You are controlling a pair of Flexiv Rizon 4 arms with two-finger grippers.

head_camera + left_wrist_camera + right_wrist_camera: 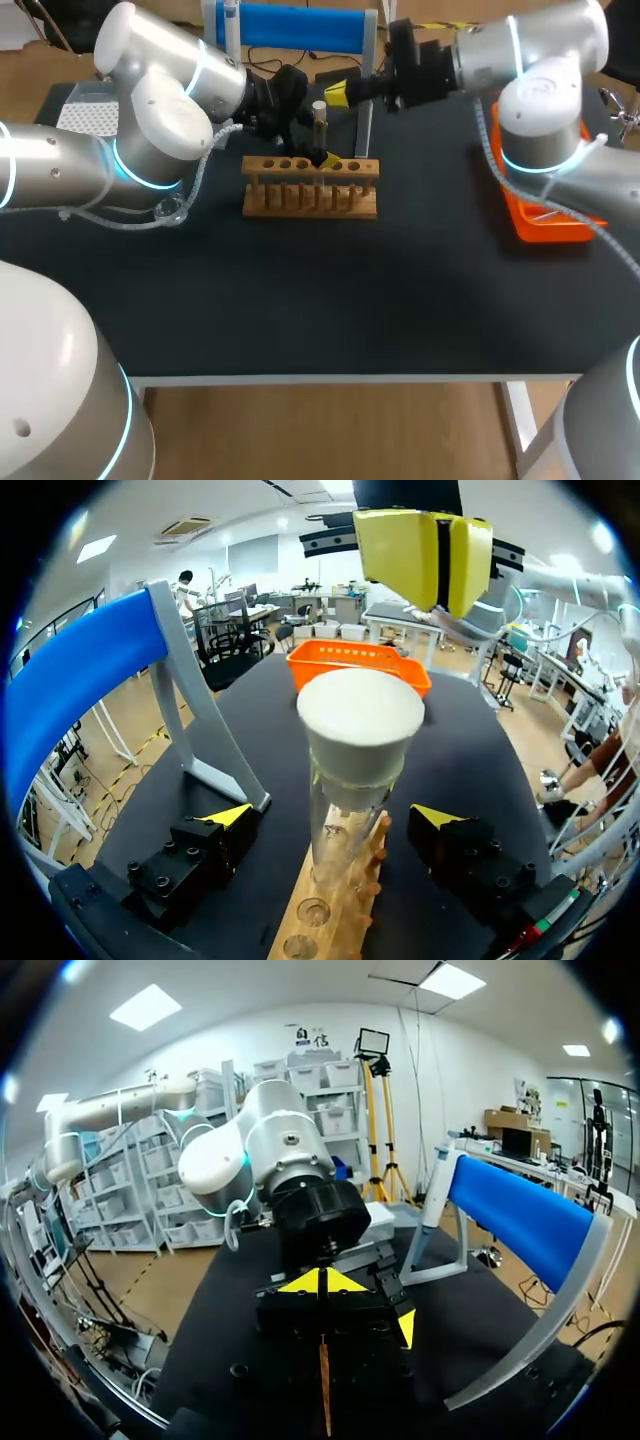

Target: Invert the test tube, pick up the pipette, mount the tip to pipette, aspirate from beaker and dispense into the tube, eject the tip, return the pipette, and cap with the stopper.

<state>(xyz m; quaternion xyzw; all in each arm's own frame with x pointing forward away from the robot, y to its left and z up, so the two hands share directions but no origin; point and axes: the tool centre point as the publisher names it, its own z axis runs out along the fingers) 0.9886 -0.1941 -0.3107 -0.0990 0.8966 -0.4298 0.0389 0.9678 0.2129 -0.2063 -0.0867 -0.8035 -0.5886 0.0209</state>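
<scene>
Standing in the wooden rack point(310, 187), the test tube point(340, 845) wears its stopper point(360, 720). The left gripper point(335, 818) straddles it just above the rack, fingers apart and not touching. The right gripper point(425, 555) hangs higher, pinched together on nothing. I'd steady the tube, then press straight down gently.

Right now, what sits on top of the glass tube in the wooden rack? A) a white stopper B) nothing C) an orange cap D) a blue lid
A: the left wrist view shows a white stopper plugging the test tube that stands in the wooden rack.
</scene>
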